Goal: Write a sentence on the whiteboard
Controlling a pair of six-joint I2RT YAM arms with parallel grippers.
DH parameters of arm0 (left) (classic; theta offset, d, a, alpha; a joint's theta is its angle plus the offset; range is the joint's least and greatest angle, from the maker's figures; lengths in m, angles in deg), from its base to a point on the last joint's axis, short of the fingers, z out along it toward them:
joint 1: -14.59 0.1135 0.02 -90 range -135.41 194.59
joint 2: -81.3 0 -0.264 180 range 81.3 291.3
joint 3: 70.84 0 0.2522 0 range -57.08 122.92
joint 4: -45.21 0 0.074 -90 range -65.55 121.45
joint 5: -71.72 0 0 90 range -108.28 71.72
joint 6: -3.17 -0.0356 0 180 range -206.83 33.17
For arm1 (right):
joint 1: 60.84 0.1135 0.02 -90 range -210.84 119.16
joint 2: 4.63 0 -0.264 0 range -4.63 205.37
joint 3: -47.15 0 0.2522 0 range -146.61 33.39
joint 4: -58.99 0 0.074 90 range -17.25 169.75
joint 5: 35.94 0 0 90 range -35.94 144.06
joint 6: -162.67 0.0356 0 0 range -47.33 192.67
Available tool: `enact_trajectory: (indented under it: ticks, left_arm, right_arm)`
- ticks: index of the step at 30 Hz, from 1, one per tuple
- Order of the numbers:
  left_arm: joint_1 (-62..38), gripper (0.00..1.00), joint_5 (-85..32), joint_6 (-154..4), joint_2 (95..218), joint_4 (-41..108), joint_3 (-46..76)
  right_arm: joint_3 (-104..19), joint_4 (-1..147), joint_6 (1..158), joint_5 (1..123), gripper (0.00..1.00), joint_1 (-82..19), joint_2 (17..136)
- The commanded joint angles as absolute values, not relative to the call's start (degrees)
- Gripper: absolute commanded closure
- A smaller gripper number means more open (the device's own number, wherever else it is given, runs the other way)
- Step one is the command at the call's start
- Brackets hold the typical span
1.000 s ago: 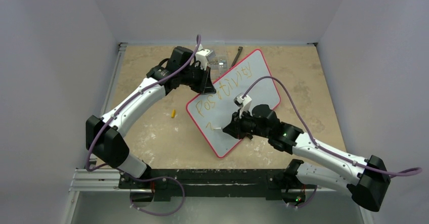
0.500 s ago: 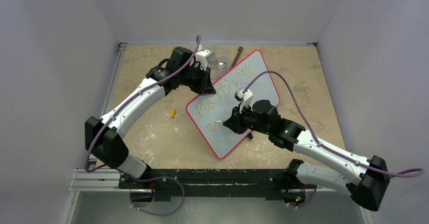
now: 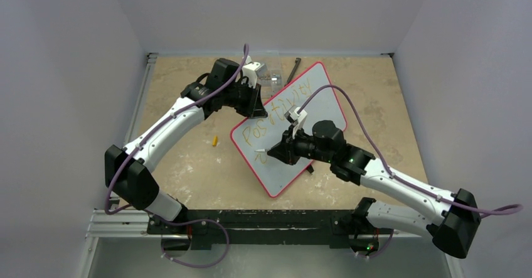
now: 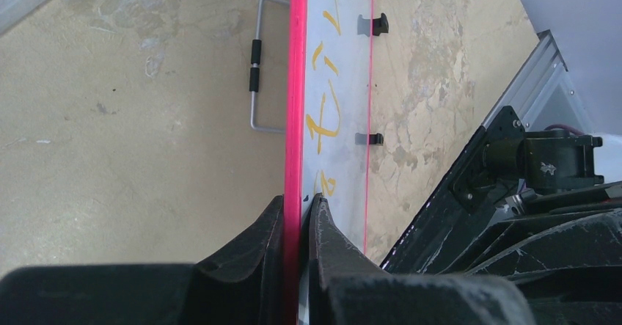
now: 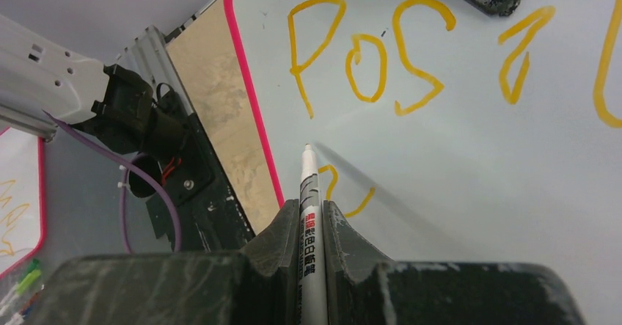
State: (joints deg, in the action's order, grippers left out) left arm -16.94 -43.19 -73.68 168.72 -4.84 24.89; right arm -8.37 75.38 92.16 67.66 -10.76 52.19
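The whiteboard, glossy white with a thin red-pink frame, lies slanted in the middle of the table. The sentence in orange-yellow reads "Positivity" along its upper edge, with a short stroke started on a second line. My left gripper is shut on the board's upper-left frame edge. My right gripper is shut on a white marker, tip pointing at the board just left of the new stroke below "Pos".
A small orange-yellow marker cap lies on the tan table left of the board. A clear packet and a dark stick lie at the back. The board's wire stand and black feet show beside it.
My right gripper has moved left and slightly up across the board's lower part with the marker. A short orange stroke now shows on the second line. The left arm has not moved.
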Motion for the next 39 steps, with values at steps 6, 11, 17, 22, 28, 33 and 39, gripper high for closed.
enact_trajectory:
  ticks: [6,11,17,22,28,33,39]
  left_arm:
    - [-16.42,1.0,-32.41,-77.16,167.97,-11.86,23.8]
    - [-16.49,1.0,-32.26,-77.16,167.72,-11.78,23.69]
    - [-16.45,1.0,-32.89,-76.98,167.7,-11.66,23.78]
    - [-16.47,1.0,-33.13,-76.9,167.7,-11.61,23.69]
    - [-16.44,1.0,-33.07,-76.9,167.75,-11.61,23.6]
    - [-16.51,1.0,-33.21,-76.9,167.71,-11.54,23.67]
    - [-16.48,1.0,-33.42,-76.98,167.7,-11.53,23.52]
  right_arm:
    - [-11.78,69.76,91.6,65.78,1.0,-10.92,56.59]
    - [-10.79,72.53,91.03,60.85,1.0,-10.92,55.63]
    - [-7.74,74.17,90.95,58.54,1.0,-10.92,54.08]
    - [-8.19,75.35,91.1,56.86,1.0,-10.92,54.0]
    - [-9.38,76.41,90.63,58.49,1.0,-10.94,52.27]
    - [-7.96,75.06,92.48,57.17,1.0,-10.92,46.96]
    - [-3.79,75.14,95.67,50.28,1.0,-10.92,42.15]
